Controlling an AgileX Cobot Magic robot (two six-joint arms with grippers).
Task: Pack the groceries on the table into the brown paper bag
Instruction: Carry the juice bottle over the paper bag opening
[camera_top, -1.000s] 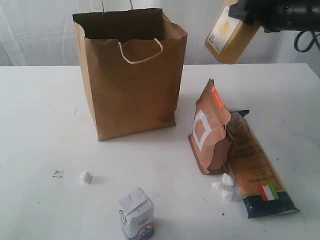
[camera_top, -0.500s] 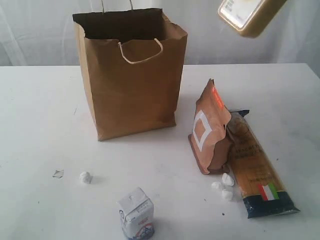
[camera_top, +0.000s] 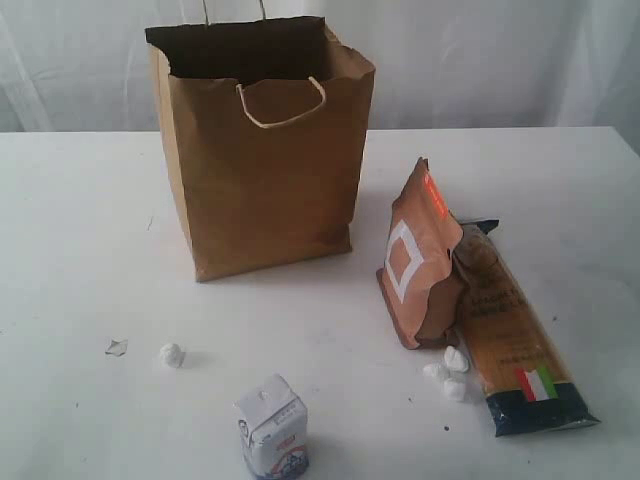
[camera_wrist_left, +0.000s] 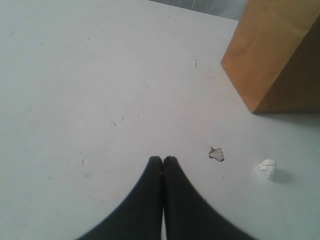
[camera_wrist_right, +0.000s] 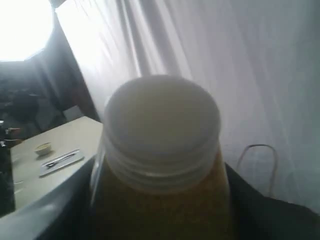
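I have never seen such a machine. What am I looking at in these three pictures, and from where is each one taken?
A robot with two arms, each ending in a claw. The wide picture, from a separate camera, shows a white table with a brown paper bag, a brown pouch, a pasta packet and a small white carton. The other two come from cameras on the wrists. The left claw is shut and empty over the table. The right claw holds a jar in the air, outside the wide picture.
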